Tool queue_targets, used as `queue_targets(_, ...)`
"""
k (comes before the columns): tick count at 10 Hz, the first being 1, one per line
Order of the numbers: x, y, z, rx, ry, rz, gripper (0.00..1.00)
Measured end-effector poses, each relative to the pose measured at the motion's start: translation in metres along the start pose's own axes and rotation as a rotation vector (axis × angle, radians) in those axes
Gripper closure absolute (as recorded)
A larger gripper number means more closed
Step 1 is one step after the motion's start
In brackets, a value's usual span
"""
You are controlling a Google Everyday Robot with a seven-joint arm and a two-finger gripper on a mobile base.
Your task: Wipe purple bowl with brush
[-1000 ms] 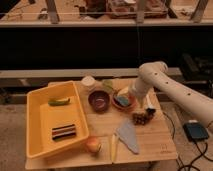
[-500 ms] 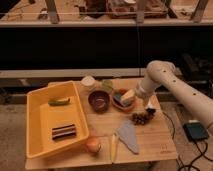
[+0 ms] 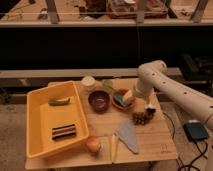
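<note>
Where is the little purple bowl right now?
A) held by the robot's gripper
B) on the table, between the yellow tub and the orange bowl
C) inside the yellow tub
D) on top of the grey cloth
B: the purple bowl stands on the table between the yellow tub and the orange bowl. The gripper is over the table just right of the orange bowl, away from the purple bowl.

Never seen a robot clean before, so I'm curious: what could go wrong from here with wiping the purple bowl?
1. The gripper hangs to the right of the orange-brown bowl, with that bowl between it and the purple bowl. Reaching across might bump it, or wipe the wrong one.
2. A small dark clump lies just below the gripper. Lowering could shove it aside.
</note>
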Motion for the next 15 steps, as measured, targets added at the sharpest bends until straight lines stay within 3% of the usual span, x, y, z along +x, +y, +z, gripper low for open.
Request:
queue_targets(1, 0.003, 0.016, -0.001, -0.020, 0.010, 0.006, 0.20)
queue_targets(4, 0.003, 0.015, 0.000, -0.017, 0.008, 0.000, 0.20)
queue_targets(6, 0.008, 0.016, 0.006, -0.035, 0.008, -0.015, 0.20)
queue_targets(8, 0.030, 0.033, 0.024, -0.057, 0.014, -0.016, 0.20)
queue_targets(10, 0.056, 0.069, 0.039, -0.077, 0.006, -0.015, 0.20)
queue_targets(13, 0.084, 0.103, 0.046, -0.066, 0.008, 0.021, 0.20)
queue_targets(15, 0.083, 0.108, 0.059, -0.045, -0.006, 0.036, 0.20)
